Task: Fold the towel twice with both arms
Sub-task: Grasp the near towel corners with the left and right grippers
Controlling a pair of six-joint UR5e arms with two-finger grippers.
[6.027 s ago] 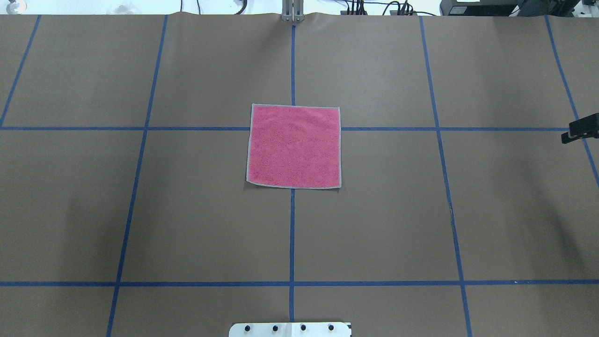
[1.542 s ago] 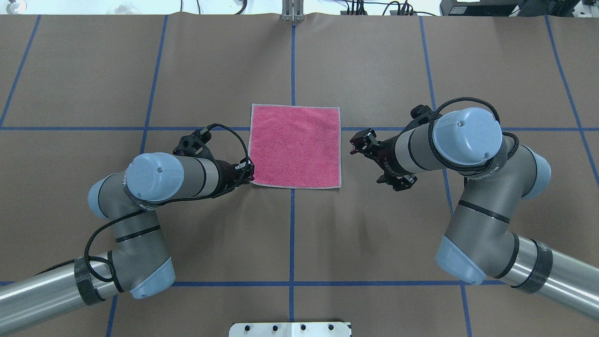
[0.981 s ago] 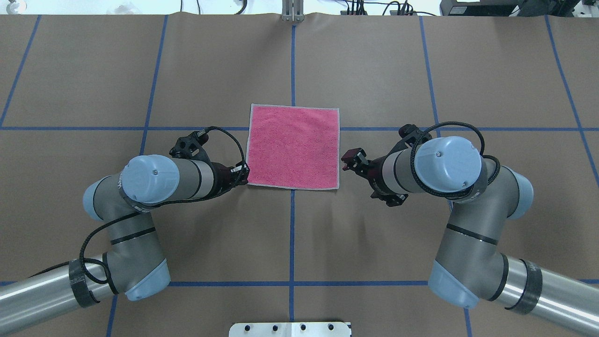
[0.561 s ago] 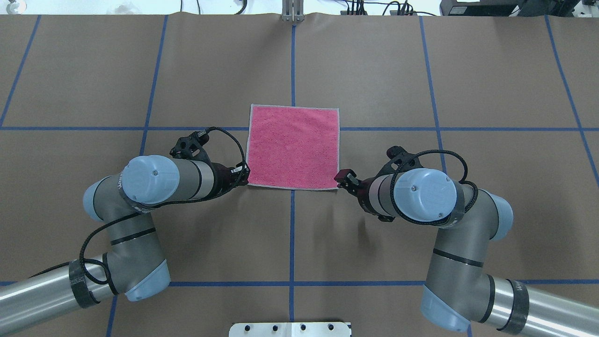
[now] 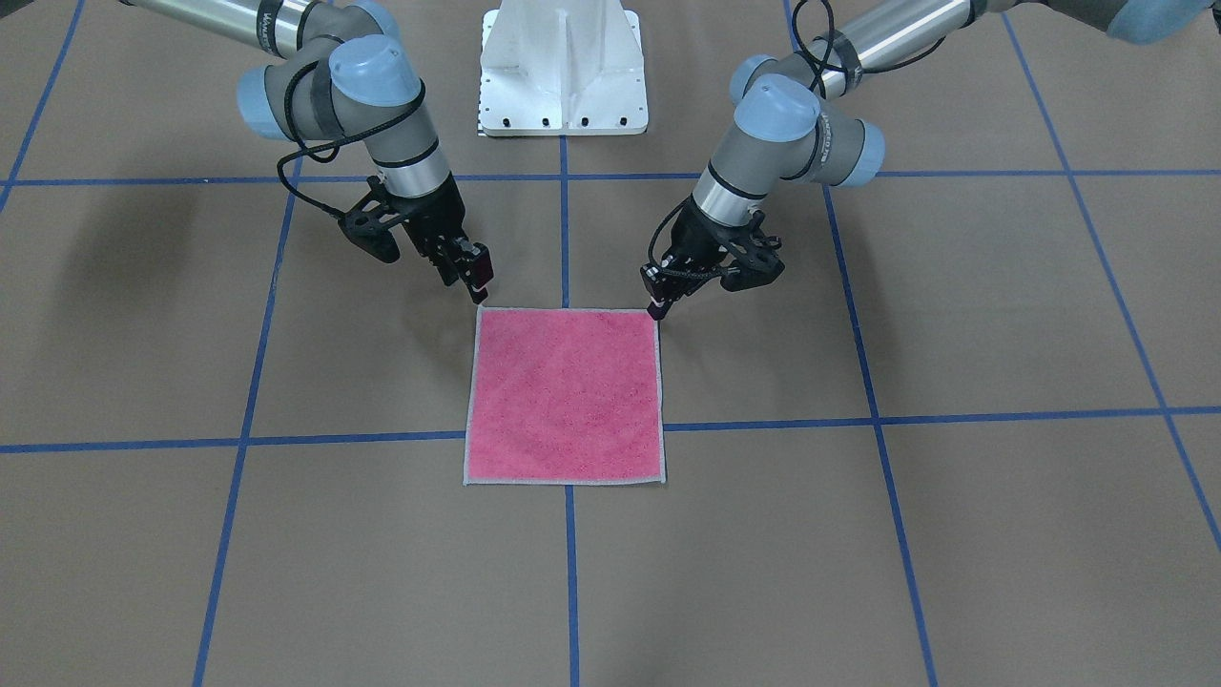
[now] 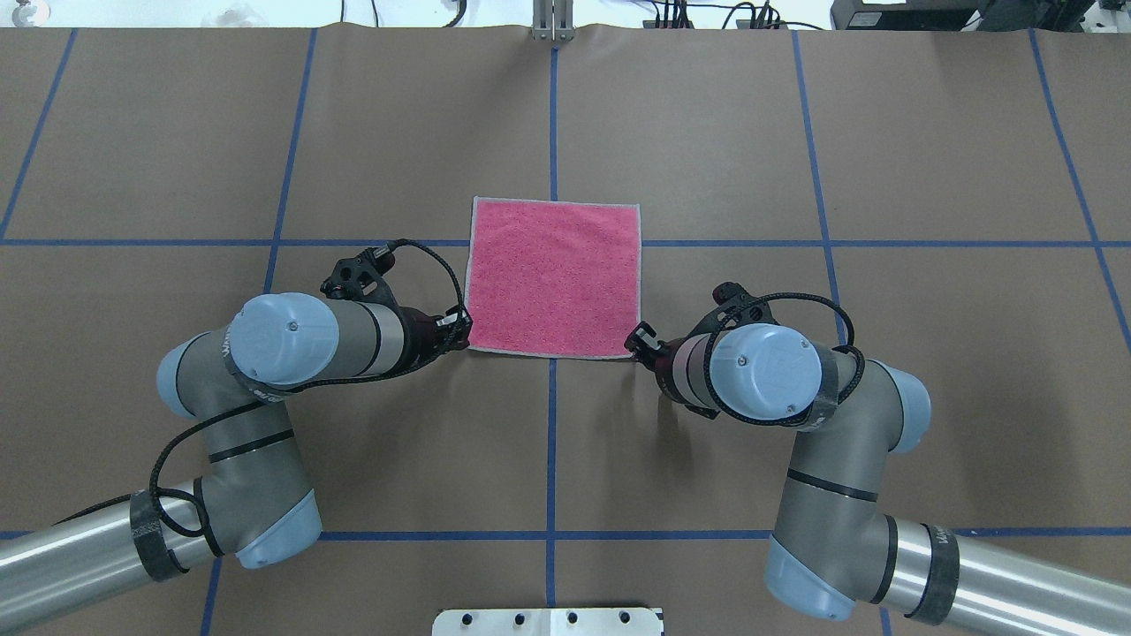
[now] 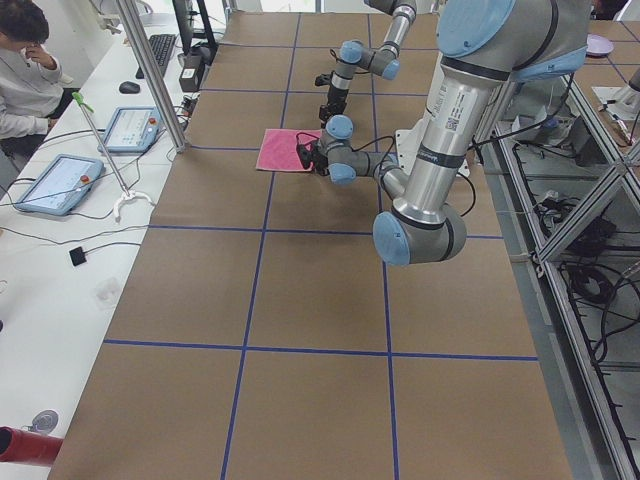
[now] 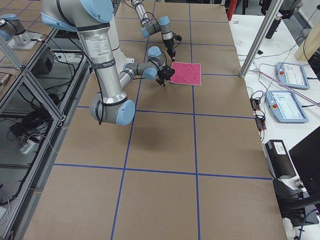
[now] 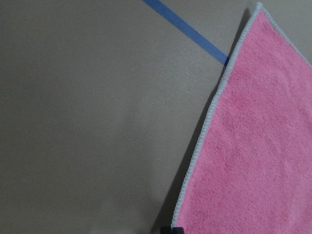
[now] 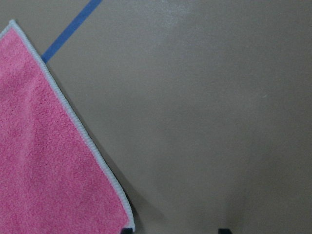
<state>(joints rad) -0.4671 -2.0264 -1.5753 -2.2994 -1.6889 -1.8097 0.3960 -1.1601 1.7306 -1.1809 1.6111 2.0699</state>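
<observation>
The pink towel (image 6: 552, 278) lies flat at the table's centre, with its light grey edging showing all round; it also shows in the front view (image 5: 565, 396). My left gripper (image 6: 461, 329) is low at the towel's near-left corner. In the front view it (image 5: 656, 307) looks narrow, and in the left wrist view its tips (image 9: 171, 229) sit together on that corner, so it is shut on it. My right gripper (image 6: 636, 338) is at the near-right corner and open. In the right wrist view (image 10: 175, 230) one fingertip (image 10: 127, 229) touches the corner and the other stands on bare paper.
The table is covered in brown paper with a grid of blue tape lines (image 6: 551, 442). The white pedestal base (image 5: 563, 67) stands at the robot's edge. Both elbows (image 6: 287, 331) (image 6: 764, 371) hang over the near half of the table. An operator (image 7: 25, 60) sits beyond the far edge.
My right arm has swung back towards the robot and brought its gripper down to the towel's near-right corner. My left arm has stayed still at the near-left corner for the last second.
</observation>
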